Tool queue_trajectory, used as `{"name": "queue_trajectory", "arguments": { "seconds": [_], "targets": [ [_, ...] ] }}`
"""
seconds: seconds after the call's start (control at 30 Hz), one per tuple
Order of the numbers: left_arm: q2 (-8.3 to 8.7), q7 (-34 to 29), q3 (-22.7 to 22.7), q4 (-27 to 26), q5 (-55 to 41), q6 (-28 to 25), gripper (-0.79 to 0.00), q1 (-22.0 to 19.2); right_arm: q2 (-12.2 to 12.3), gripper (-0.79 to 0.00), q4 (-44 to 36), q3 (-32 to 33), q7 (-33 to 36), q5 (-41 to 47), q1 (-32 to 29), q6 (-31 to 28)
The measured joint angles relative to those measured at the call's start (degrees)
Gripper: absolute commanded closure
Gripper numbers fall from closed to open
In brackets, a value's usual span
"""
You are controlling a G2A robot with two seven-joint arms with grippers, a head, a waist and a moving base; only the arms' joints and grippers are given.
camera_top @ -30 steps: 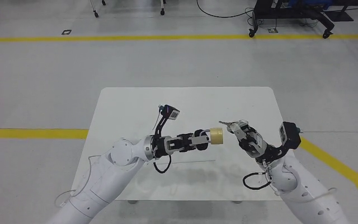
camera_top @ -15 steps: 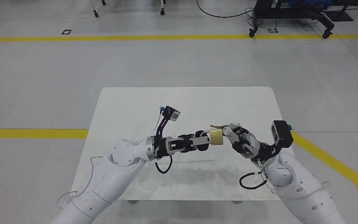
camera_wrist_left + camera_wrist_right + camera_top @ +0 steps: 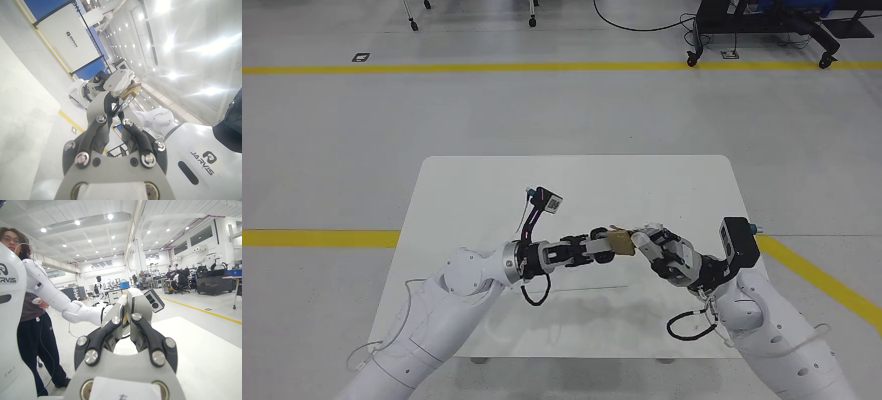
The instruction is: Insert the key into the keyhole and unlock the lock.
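Now left claw [image 3: 609, 245] clamped on lock [image 3: 621, 241]; right claw [image 3: 640, 239] clamped on key [image 3: 619, 229], just beside lock.

Top cam | my left gripper [image 3: 606, 246] grips the brass lock [image 3: 621, 241], tilted, above the white table [image 3: 472, 190] | my right gripper [image 3: 638, 239] holds the key [image 3: 619, 229] at the lock; insertion unclear

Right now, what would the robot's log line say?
left gripper: shut on brass padlock | right gripper: shut on key | key at padlock | inserted: cannot tell
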Motion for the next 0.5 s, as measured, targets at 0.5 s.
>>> {"name": "queue_trajectory", "arguments": {
  "seconds": [0.5],
  "targets": [
    [-1.07,2.1,-1.4,1.7,-4.6,2.8,0.000,0.8,0.4,0.000,-5.3,1.3,-0.3,-1.4,-0.9,0.0]
  ]
}}
